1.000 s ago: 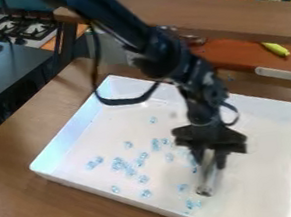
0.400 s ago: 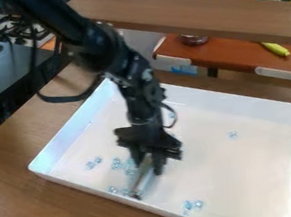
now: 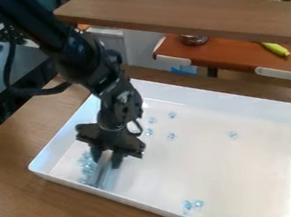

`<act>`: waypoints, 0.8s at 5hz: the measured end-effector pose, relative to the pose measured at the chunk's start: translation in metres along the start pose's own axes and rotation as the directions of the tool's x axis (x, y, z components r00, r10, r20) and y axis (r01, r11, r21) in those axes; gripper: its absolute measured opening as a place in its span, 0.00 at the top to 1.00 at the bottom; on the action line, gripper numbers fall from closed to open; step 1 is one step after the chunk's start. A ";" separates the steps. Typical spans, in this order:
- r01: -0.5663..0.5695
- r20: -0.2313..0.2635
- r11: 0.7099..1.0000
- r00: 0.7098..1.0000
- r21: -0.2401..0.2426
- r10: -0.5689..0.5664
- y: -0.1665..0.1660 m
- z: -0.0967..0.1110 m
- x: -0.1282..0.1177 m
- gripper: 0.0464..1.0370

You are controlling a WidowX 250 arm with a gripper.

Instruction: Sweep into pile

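Gripper [image 3: 107, 158] was at the left part of the white tray [image 3: 251, 172], its fingers closed in on a pale, narrow sweeping tool [image 3: 103, 170]. The tool slanted down to the tray floor beside a cluster of clear bluish pieces [image 3: 86, 164], near the tray's left corner. Its lower end was blurred; could not tell whether it was a blade or bristles.

Stragglers: four loose pieces [image 3: 171, 136] lay nearer the back wall, one lone piece [image 3: 232, 134] well apart toward the right, and a small group [image 3: 192, 205] near the front wall. Pile judged partly made.

Handling (judged): tool probably light and fairly stiff, likely to twist if pushed off-centre. Best hold: high on the upper end, pads square across it, lower edge left free and flat to the floor. Pieces looked light, hard and slick, apt to skid or roll on the smooth tray; slow, low strokes advised. Breakage seemed unlikely; pressing down too hard could tilt the tool or let pieces slip past its ends.
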State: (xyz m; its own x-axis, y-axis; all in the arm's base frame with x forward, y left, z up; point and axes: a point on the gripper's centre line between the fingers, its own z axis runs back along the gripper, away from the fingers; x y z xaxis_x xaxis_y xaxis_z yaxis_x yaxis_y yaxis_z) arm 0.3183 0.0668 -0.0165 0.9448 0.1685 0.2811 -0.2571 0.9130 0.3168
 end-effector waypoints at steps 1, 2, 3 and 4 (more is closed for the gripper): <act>-0.028 0.068 0.994 0.997 0.105 0.021 0.009 0.001 -0.001 0.66; -0.019 0.106 1.000 0.994 -0.002 0.019 0.001 0.030 -0.010 0.66; 0.007 0.214 0.987 0.976 -0.158 0.027 -0.028 0.064 -0.007 0.66; 0.065 0.244 0.930 0.969 -0.362 0.027 -0.056 0.076 -0.003 0.66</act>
State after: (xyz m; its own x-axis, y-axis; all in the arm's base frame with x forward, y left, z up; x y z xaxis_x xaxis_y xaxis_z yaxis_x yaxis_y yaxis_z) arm 0.3149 -0.0132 0.0339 0.8592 0.0977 0.5023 -0.1045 0.9944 -0.0148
